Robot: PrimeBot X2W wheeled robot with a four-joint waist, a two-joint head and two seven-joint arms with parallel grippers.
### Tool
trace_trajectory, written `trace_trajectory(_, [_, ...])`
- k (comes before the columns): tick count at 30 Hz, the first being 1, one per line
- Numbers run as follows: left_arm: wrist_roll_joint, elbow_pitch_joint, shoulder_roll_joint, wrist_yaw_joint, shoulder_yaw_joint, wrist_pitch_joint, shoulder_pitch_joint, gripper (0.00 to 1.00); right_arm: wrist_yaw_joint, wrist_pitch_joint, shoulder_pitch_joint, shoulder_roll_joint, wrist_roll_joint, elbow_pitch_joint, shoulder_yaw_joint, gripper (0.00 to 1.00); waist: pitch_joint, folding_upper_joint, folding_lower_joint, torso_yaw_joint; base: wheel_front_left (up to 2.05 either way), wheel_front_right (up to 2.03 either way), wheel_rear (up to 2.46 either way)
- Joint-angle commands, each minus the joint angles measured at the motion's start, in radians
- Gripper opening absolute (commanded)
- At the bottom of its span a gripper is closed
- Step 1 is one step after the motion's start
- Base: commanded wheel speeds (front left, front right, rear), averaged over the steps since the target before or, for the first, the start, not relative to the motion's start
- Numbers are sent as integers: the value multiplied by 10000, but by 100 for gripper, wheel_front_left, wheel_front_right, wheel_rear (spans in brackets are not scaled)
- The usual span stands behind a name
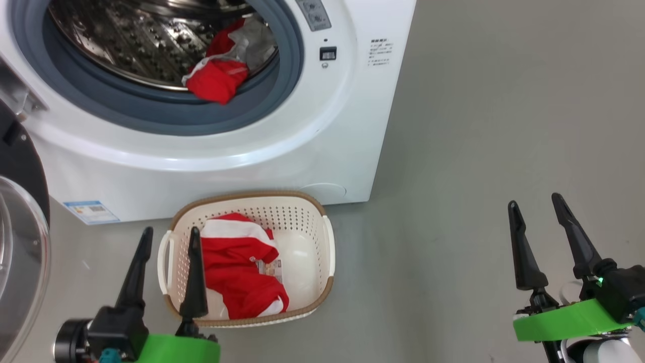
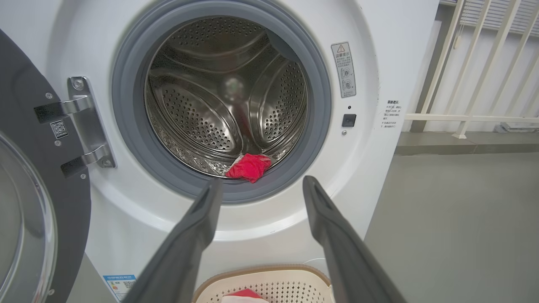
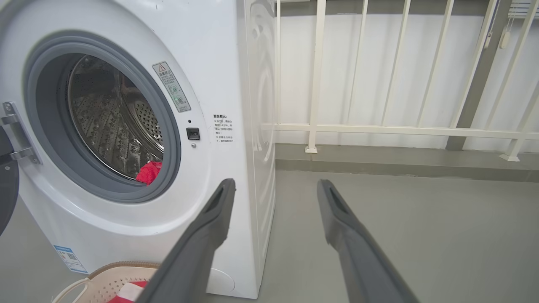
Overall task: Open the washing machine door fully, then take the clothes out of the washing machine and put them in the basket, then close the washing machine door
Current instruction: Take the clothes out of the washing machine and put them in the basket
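Clothes [image 1: 237, 267] lay partly in the basket [image 1: 302, 206] just right of the left pincer [image 1: 171, 230], partly at the drum [image 1: 126, 45] mouth ahead of it. Both it and the right pincer [image 1: 534, 200] stood apart, empty.

Bright, even, diffuse light in all three views; a soft shadow darkens the floor [image 1: 418, 151] along the right side of the washing machine [image 1: 252, 156]. Glare streaks the steel drum [image 2: 202, 118] and the glass of the washing machine door [image 1: 20, 262]. Wrist views bow straight lines near their edges, as at the railing [image 3: 379, 130], and the fingers [image 2: 185, 248] of the left gripper [image 2: 261, 185] look slightly soft.
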Motion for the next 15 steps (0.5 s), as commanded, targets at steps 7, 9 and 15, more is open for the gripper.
trace_trajectory(7, [120,-401,127,167,563,-76,726,100,62,-63,345,-96,-10,-224,291,100,-535,0,0,-178,0,0,0])
trace_trajectory(9, [101,-408,148,174,625,-76,958,100,62,-63,445,-96,-22,-214,285,100,-683,0,0,-213,0,0,0])
trace_trajectory(15, [73,-375,163,196,692,-76,1489,100,62,-63,826,-96,-59,-159,198,100,-1212,0,0,-220,0,0,0])
